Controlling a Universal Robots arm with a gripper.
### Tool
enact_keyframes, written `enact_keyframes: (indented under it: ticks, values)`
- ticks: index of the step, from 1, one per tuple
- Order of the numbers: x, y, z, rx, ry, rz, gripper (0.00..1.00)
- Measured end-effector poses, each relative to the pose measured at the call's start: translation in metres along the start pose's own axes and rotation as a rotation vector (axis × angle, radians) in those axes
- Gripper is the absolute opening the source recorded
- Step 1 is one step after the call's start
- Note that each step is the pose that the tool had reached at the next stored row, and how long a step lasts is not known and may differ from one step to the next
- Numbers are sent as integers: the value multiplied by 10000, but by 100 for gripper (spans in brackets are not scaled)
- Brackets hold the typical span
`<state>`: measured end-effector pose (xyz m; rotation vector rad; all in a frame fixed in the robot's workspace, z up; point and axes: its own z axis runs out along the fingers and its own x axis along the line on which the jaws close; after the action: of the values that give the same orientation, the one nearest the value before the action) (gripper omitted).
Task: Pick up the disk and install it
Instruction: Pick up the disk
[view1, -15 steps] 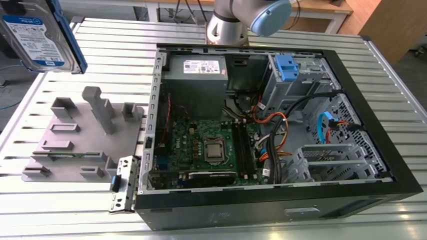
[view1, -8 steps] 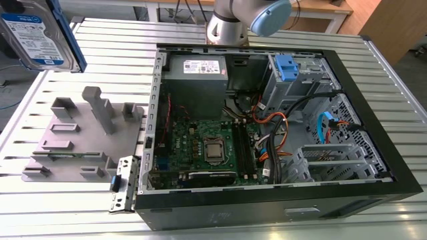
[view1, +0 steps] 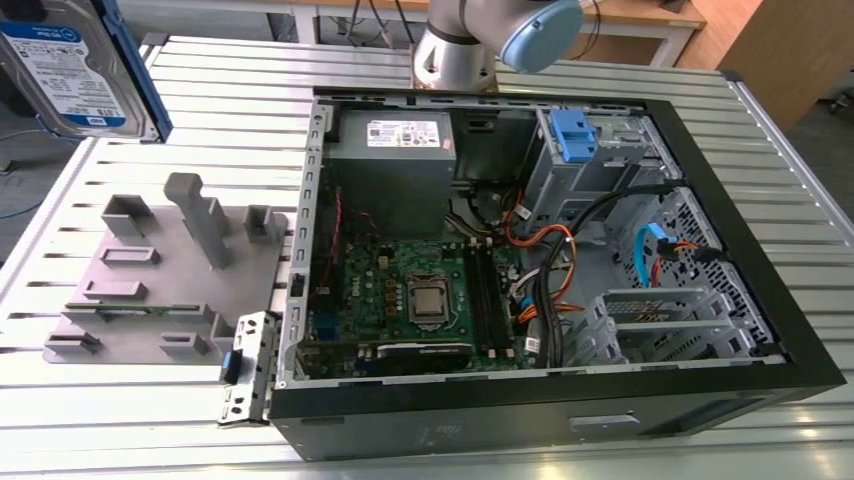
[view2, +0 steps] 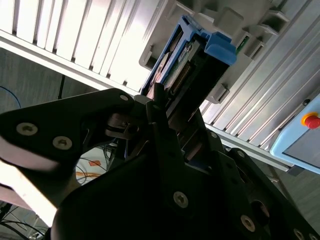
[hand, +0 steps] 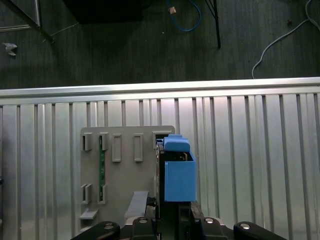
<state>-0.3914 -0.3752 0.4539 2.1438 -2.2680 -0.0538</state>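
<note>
The disk (view1: 74, 70), silver with a white-and-blue label and a blue carrier frame, hangs in the air at the exterior view's upper left, above the slatted table. In both wrist views my gripper (view2: 167, 102) (hand: 170, 212) is shut on it. The disk's blue-framed end (view2: 200, 55) (hand: 177, 172) sticks out beyond the black fingers (view2: 160, 130). Below it lies the grey fixture plate (hand: 125, 170). The open computer case (view1: 721, 250) lies to the exterior view's right, well apart from the disk.
The grey fixture plate (view1: 147, 280) carries upright posts and slots. Inside the case are a power supply (view1: 394, 150), a motherboard (view1: 414, 290), loose cables and a drive cage with a blue latch (view1: 571, 135). The arm's base (view1: 461, 45) stands behind the case. A panel with a red button (view2: 307, 125) sits by the table.
</note>
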Motion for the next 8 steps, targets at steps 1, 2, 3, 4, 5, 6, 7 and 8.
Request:
enact_keyframes:
  ticks: [1, 2, 3, 4, 5, 6, 7, 8]
  values:
    - [0, 0, 0, 0, 0, 0, 35]
    - [0, 0, 0, 0, 0, 0, 35]
    - [0, 0, 0, 0, 0, 0, 35]
    - [0, 0, -2, 0, 0, 0, 35]
    - [0, 1, -7, -2, 1, 0, 35]
    - [0, 1, -12, -1, 0, 0, 35]
    - [0, 1, -19, 0, -1, 0, 35]
    - [0, 1, -27, -1, 0, 0, 35]
